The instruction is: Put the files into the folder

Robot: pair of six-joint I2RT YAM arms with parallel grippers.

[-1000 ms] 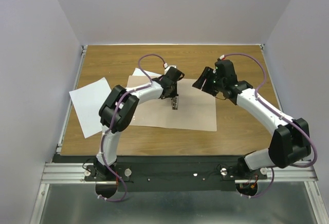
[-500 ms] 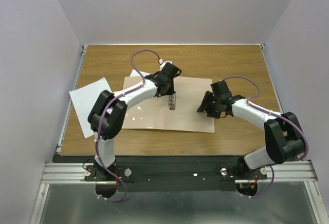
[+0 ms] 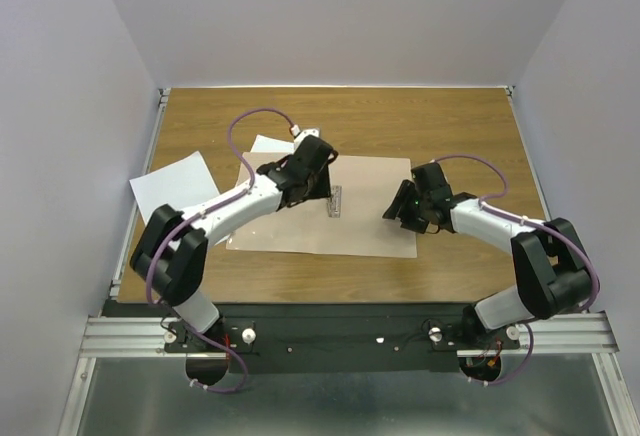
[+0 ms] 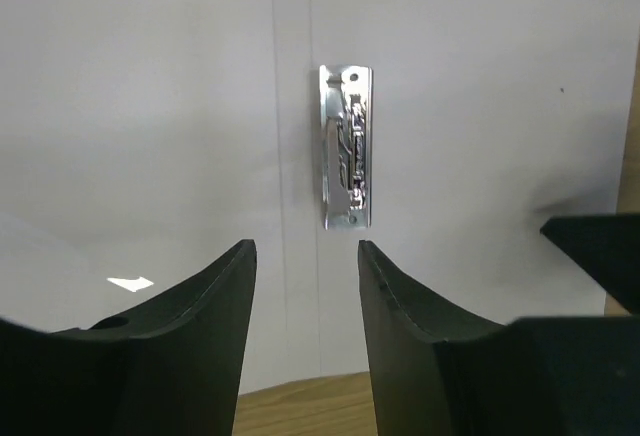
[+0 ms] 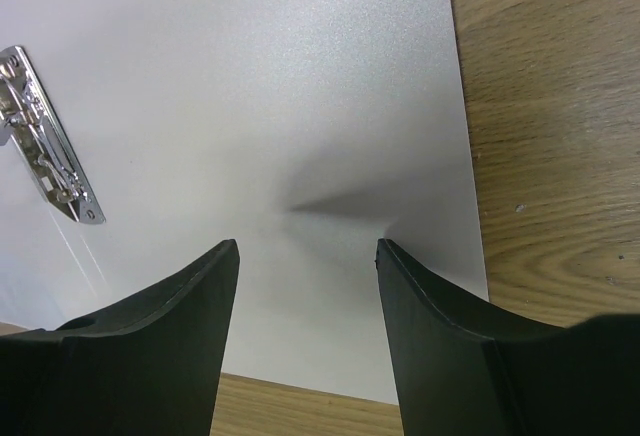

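Tan cardboard folder (image 3: pixel 370 228) lies open and flat. Plain white paper sheets (image 3: pixel 175 188) lie left of it, the second sheet (image 3: pixel 268 144) at its far-left corner. Left gripper (image 4: pixel 305 248) and right gripper (image 5: pixel 307 246) hover above the folder, jaws apart, empty.

Folder (image 3: pixel 375 228): tan card, open flat, mid-counter (image 3: pixel 450 121); metal clip (image 3: pixel 337 202) at ctr fold.
File A (image 3: pixel 172 194): white sheet, left, skewed, overhangs counter edge.
File B (image 3: pixel 268 144): white, only corner visible at folder's far-left corner.

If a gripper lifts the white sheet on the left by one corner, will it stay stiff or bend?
Probably it droops: the sheet looks paper-thin. It seems light, so a push may slide it across the smooth wooden table.
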